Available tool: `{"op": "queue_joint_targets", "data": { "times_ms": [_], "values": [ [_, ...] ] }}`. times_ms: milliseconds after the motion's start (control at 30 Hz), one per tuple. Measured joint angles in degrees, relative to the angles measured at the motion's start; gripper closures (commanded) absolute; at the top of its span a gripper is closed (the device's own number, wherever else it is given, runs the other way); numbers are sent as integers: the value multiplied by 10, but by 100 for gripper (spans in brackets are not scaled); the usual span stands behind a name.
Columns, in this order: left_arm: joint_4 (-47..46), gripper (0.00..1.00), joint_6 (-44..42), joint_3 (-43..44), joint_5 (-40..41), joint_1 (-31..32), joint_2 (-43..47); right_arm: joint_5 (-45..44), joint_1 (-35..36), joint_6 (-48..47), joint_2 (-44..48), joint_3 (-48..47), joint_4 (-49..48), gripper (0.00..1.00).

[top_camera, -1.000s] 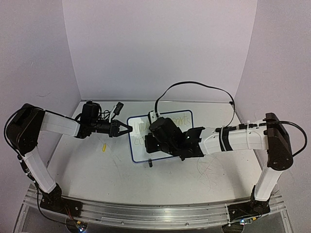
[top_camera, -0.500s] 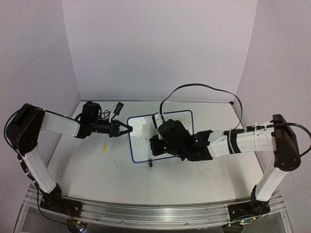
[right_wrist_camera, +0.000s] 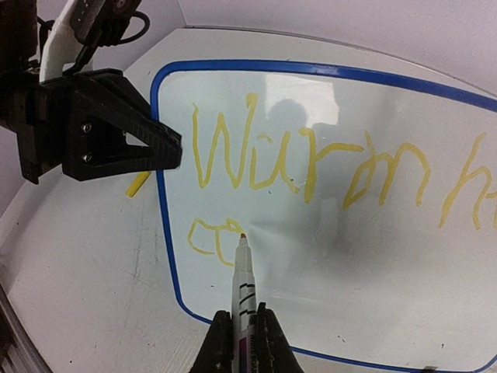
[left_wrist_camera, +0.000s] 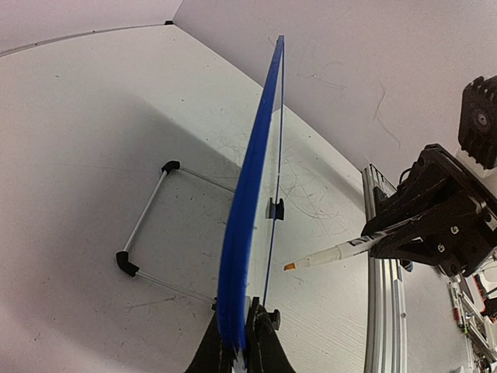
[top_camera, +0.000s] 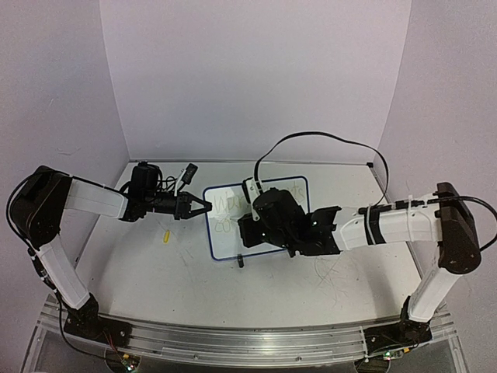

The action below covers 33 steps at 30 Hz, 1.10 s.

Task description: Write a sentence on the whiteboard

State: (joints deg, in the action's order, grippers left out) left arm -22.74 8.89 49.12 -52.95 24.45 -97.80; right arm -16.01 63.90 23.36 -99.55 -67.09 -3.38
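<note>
Sentence (right_wrist_camera: 304,175): yellow strokes on the whiteboard (right_wrist_camera: 334,256). Upper line runs across and off the right side of my right wrist view. Lower line is only two small loops near the left frame. Marker (right_wrist_camera: 243,287) tip sits just right of those loops; contact with the surface not clear. My right end effector (right_wrist_camera: 242,346) is clamped on the marker barrel, tip pointing away from me. Whiteboard stands tilted mid-worktop (top_camera: 155,280) on a wire stand (left_wrist_camera: 146,214) with black feet. My left end effector (left_wrist_camera: 242,342) is pinched onto the blue frame at the board's left edge. Small yellow piece (top_camera: 165,237) lies on the worktop just left of the board, on the near side of my left end effector.
</note>
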Motion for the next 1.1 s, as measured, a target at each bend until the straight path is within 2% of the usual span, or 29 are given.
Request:
{"op": "queue_joint_targets", "data": {
  "times_ms": [1100],
  "values": [
    [0,100,0,0,1,0,0,-30,0,-20,-1,-1,5,100]
  ]
}}
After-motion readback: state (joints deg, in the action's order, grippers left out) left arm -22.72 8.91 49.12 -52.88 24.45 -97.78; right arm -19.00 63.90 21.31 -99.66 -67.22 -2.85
